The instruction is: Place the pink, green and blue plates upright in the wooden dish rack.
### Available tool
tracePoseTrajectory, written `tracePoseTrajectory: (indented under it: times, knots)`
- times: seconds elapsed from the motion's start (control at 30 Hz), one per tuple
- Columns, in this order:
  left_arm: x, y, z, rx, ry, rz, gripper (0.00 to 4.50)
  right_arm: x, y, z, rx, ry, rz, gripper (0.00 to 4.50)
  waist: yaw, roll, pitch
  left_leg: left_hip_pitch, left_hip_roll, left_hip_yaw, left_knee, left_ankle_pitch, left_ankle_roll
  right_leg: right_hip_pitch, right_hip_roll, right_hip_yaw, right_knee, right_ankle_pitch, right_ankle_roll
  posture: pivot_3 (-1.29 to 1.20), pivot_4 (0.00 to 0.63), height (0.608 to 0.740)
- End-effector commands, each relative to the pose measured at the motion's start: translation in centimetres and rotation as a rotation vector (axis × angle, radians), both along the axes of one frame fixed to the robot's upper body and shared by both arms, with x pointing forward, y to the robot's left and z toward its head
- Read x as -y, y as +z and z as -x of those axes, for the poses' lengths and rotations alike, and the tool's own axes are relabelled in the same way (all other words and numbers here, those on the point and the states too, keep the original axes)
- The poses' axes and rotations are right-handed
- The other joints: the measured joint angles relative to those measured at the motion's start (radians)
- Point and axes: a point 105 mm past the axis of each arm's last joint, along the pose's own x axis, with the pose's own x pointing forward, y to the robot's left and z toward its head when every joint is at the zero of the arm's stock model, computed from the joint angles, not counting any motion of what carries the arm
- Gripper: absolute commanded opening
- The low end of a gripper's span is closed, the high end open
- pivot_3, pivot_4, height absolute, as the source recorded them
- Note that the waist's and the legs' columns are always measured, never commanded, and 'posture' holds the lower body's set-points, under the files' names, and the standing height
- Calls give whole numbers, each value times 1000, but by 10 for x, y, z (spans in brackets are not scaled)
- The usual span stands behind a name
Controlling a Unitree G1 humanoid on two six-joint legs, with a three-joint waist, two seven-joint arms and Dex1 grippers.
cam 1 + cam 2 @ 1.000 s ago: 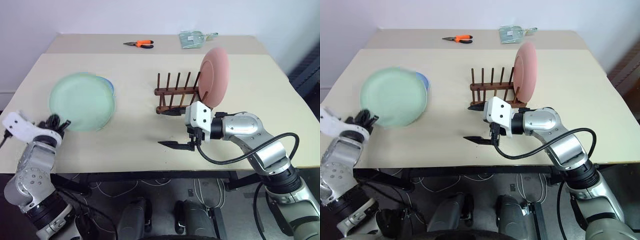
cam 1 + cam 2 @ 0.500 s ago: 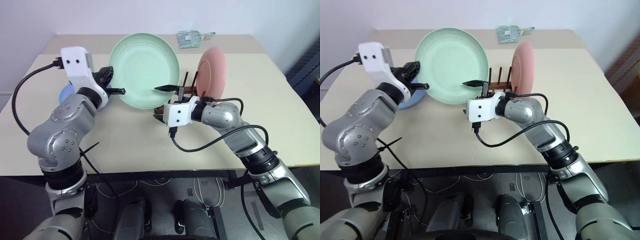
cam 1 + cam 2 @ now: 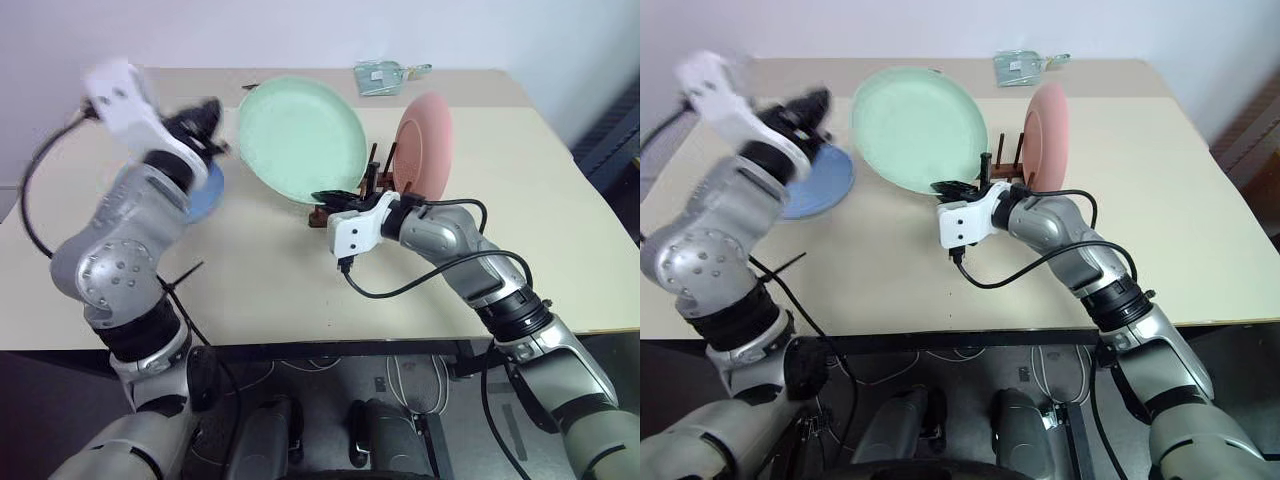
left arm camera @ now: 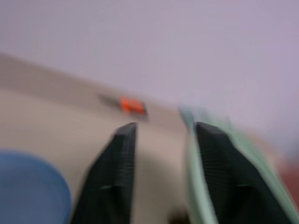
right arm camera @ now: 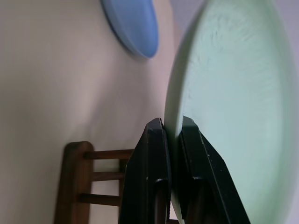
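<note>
Right gripper [image 5: 172, 135] pinching the green plate's rim

I saw my two black fingers [image 5: 155, 158] clamped on the edge of the green plate [image 5: 233, 93], one on each face. The blue plate [image 5: 133, 23] lay flat on the table [image 5: 51, 84] beyond, well apart. The rack [image 5: 79, 186] showed beside the fingers, its pegs visible.

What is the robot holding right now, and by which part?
The right gripper pinches the green plate by its lower rim. The left gripper is open, holding nothing.
</note>
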Motion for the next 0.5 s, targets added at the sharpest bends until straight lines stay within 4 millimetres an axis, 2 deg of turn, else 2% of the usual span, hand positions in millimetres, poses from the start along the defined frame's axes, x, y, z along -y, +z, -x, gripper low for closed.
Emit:
tracePoseTrajectory:
  times: [0.03, 0.1, 0.13, 0.2, 0.27, 0.33, 0.4, 0.5]
  knots:
    - [-53, -7, 6, -17, 251, -148, 2399, 9, 63, 10, -45, 69, -312, 0, -12, 1, 0, 1, 0, 0, -1, 0, -1, 0, 0, 0, 0, 0, 0, 0, 150, 740]
    - [-50, -30, 1, -98, 238, -357, 2399, 17, 88, 17, -207, 140, -525, 0, -14, 1, 0, 2, 1, 1, -3, 1, -1, 0, 2, 0, 1, 0, 0, 0, 150, 740]
    - [-42, -44, -2, -141, 191, -448, 2399, 24, 100, 17, -291, 160, -633, 0, -10, 1, 0, 3, 1, 1, -3, 1, -1, 1, 2, 0, 1, 0, 0, 0, 150, 740]
    - [-16, -77, -2, -200, 25, -585, 2399, 41, 121, 15, -503, 201, -869, 0, -1, 1, 0, 2, 1, 1, -2, 1, -1, 1, 1, 0, 1, 0, 0, 0, 150, 740]
    - [18, -110, 6, -235, -187, -685, 2399, 56, 136, 15, -698, 255, -1054, 0, 2, 1, 0, 1, 0, -1, -2, -1, -4, 1, -2, 0, 0, 0, 0, 0, 150, 740]
    - [41, -130, 17, -246, -339, -726, 2399, 64, 140, 15, -804, 262, -1131, 0, 4, 1, 0, 0, -1, -1, -2, -2, -3, 0, -4, 0, 0, 0, -1, 0, 150, 740]
    - [62, -151, 30, -267, -488, -723, 2399, 67, 135, 13, -916, 243, -1156, 0, -4, 2, 1, -1, -1, -1, -3, -2, -3, -3, -5, 0, 0, 0, -1, 0, 150, 740]
    - [73, -165, 38, -290, -567, -683, 2399, 67, 126, 9, -1043, 210, -1205, 0, -15, 6, 2, -2, -1, 0, -5, -2, -3, -5, -6, 0, 1, 0, -2, 0, 150, 740]
